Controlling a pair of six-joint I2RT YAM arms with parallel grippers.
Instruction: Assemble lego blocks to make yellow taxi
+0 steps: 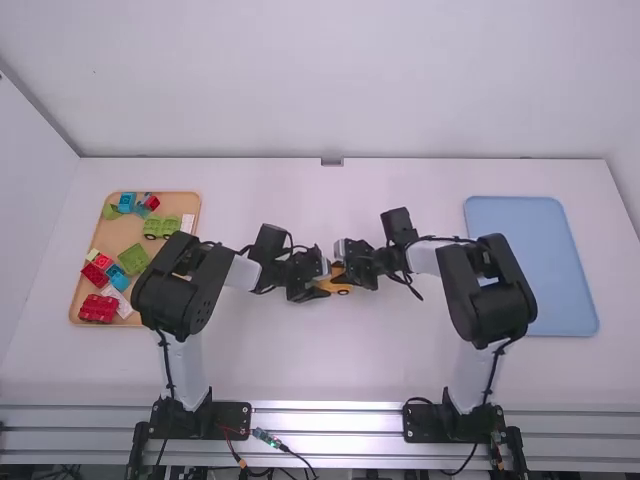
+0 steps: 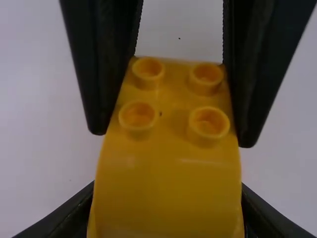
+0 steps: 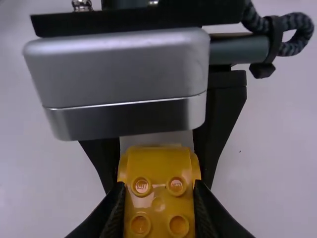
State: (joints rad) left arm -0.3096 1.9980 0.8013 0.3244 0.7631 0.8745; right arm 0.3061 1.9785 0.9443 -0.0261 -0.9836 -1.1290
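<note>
Left gripper [image 1: 322,286]: fingers closed in on both sides of the yellow car, clamped on its smooth, rounded end.
Right gripper [image 1: 343,272]: clamped across the car's studded part, a finger against each side.
Yellow car [image 1: 338,287]: between the two grippers, near mid-table; four studs visible on top, a dark wheel on the near side.
Obstruction, centre: the grippers meet over the car and hide much of it from above.
Wooden tray [image 1: 76,292]: at left on the white table [image 1: 300,370]; left arm [image 1: 180,290] overhangs its right side.
Tray contents: green wheeled piece [image 1: 160,228], green block [image 1: 134,259], red blocks [image 1: 98,308], blue block [image 1: 127,201], white piece [image 1: 188,222].
Blue tray [image 1: 550,265]: at right; right arm [image 1: 490,290] overhangs its left side.
Cables [image 1: 288,450]: loose, at the near edge, between the arm bases.
</note>
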